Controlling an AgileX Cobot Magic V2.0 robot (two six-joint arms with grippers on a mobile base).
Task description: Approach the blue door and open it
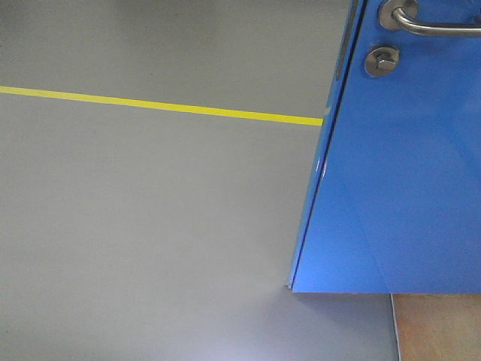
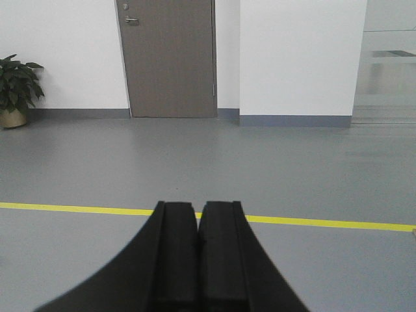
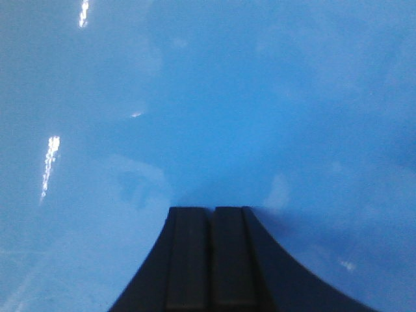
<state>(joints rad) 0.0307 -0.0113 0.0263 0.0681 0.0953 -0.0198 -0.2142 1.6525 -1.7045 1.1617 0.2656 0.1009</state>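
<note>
The blue door point(image 1: 398, 173) fills the right side of the front view, a glossy bright-blue panel with its free edge toward the left. Its silver lever handle point(image 1: 428, 24) is at the top right, with a round thumb-turn lock point(image 1: 382, 60) just below. In the right wrist view the door's blue face point(image 3: 208, 97) fills the frame, and my right gripper point(image 3: 212, 209) is shut and empty, its tips very close to or touching the panel. My left gripper point(image 2: 197, 205) is shut and empty, pointing over the open floor, away from the door.
A yellow floor line point(image 1: 150, 105) runs across the grey floor up to the door's edge; it also shows in the left wrist view point(image 2: 325, 223). Far off stand a grey-brown door point(image 2: 169, 58), white walls and a potted plant point(image 2: 16, 91). A wooden board point(image 1: 440, 327) lies below the door.
</note>
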